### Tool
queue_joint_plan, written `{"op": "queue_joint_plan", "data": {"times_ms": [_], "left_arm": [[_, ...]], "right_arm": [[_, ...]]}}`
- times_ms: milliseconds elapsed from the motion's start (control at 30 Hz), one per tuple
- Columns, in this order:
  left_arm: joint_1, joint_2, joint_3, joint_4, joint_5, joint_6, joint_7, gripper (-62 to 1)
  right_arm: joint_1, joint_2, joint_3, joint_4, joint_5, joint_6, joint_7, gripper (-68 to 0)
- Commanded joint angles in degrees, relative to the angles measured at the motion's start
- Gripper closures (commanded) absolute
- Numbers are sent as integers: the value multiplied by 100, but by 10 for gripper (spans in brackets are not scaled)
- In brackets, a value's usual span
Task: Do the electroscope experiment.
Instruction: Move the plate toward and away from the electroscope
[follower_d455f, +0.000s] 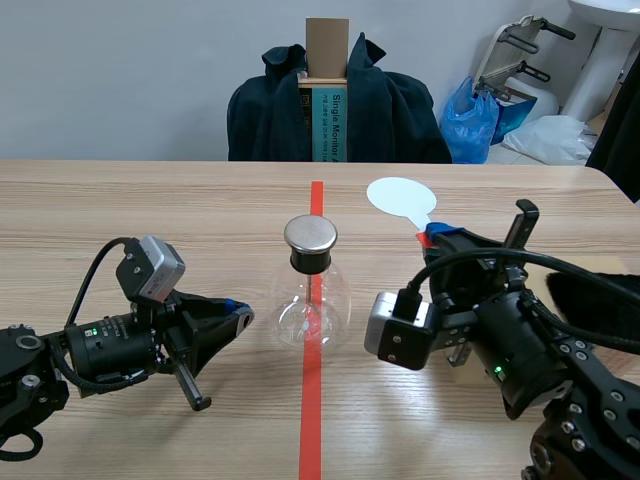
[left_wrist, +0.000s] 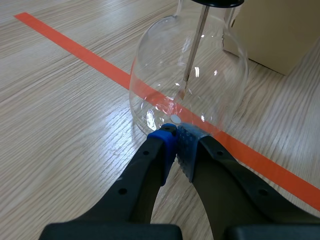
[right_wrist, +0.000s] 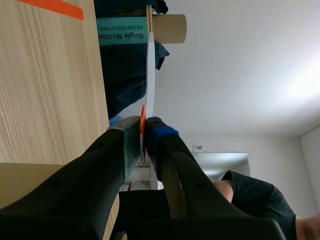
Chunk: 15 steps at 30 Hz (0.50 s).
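Okay, my right gripper (right_wrist: 143, 135) clamps the white paddle (follower_d455f: 398, 196), left gripper (left_wrist: 175, 137) closed empty by the flask (follower_d455f: 311, 310); next I'd bring it to the metal cap (follower_d455f: 310, 234)

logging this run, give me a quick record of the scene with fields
flask: clear glass, upright on the tape line, mid table
cap: metal, on the flask's neck, thin rod hanging inside
left gripper: shut on nothing, tips low by the flask's base
right gripper: shut on the paddle's red handle
paddle: white disc, right of the flask
behind table: dark jacket
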<state>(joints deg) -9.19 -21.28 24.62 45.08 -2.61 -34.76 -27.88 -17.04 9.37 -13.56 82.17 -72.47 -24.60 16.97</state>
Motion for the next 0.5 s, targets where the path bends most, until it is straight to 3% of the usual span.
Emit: {"op": "queue_joint_plan", "data": {"times_ms": [0,267,467], "left_arm": [[-17,-17,-22,94,-76,-35,-81,-34],[-17,-17,-22,94,-76,-35,-83,-34],[-17,-20,-22,94,-76,-37,-83,-34]], "right_arm": [[70,63,15,125,44,-170,-42,-8],[52,107,157,328,160,-719,11,-8],[-216,592,433,1316,782,-809,7,-8]]}}
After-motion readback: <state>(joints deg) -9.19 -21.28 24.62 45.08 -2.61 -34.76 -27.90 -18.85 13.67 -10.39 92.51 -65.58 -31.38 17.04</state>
